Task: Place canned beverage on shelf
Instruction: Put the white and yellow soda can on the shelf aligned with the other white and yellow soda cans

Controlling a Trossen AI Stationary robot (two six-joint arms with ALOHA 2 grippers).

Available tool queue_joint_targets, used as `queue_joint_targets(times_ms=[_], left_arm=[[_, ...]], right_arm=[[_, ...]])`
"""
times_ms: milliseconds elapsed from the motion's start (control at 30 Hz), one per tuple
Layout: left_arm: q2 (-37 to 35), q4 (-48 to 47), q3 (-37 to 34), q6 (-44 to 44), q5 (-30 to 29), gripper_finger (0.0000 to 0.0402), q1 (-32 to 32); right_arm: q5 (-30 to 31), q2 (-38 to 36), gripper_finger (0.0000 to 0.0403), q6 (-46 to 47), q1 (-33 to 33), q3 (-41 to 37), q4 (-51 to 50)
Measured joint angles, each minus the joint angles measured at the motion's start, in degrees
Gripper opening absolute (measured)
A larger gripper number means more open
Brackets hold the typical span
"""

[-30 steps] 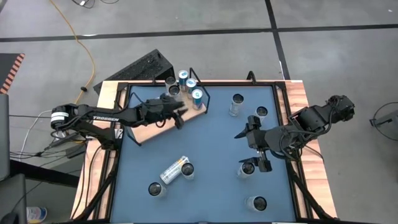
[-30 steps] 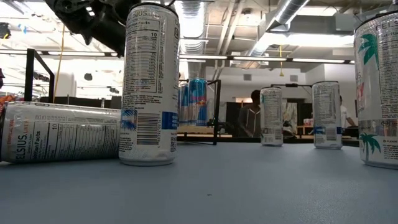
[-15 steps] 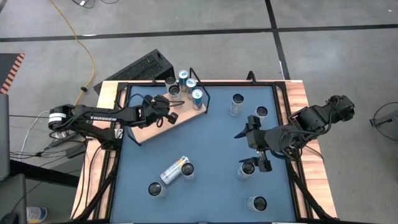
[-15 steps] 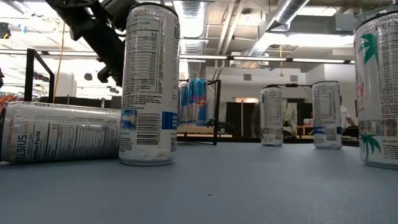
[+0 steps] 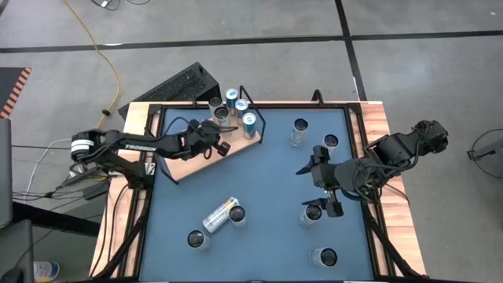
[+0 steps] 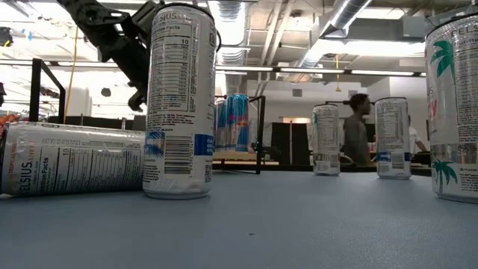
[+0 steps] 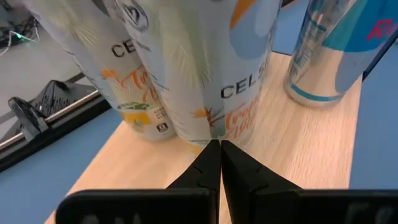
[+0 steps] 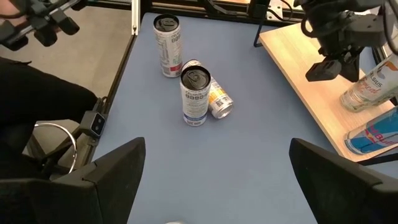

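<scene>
The shelf is a pale-wood board with a black wire frame at the table's far left. Several cans stand on its far end; in the left wrist view two of them are white Celsius cans and one a blue can. My left gripper hangs shut and empty over the board, just on the near side of those cans, its tips pointing at the base of one white can. My right gripper waits open above the table's right half, near a standing can.
On the blue tabletop one can lies on its side beside a standing one. More cans stand at the near left, near right and far right. A person is in the room behind.
My left gripper has shut with nothing between its fingers. It has drawn back a little from the cans on the shelf toward the table's left edge, sunk lower over the board and tipped. The cans stand as before. My right arm has kept still.
</scene>
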Motion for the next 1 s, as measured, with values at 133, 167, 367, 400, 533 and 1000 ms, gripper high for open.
queue_joint_targets(times_ms=[133, 167, 367, 400, 533, 1000], left_arm=[[0.2, -1.1, 0.0, -1.4, 0.7, 0.0000, -0.6], [-0.3, -2.1, 0.0, -2.0, 1.5, 0.0000, -1.0], [-7.9, -13.1, 2.7, -1.9, 7.4, 0.0000, -5.0], [-9.6, -15.0, 3.3, -1.5, 8.8, 0.0001, -5.7], [-16.0, -19.1, 5.1, -2.3, 17.4, 0.0026, -9.0], [-15.4, -17.7, 14.4, -9.4, 34.0, 0.0243, -33.2]], right_arm=[[0.0, 0.0, 0.0383, 0.1, 0.0, 0.0, 0.0], [0.0, 0.0, 0.0383, 0.1, 0.0, 0.0, 0.0], [0.0, 0.0, 0.0383, 0.1, 0.1, 0.0, 0.0], [0.0, 0.0, 0.0383, 0.1, 0.1, 0.0, 0.0], [0.0, 0.0, 0.0383, 0.1, 0.1, 0.0, 0.1], [0.0, 0.0, 0.0383, 0.1, -0.3, 0.0, 0.0]])
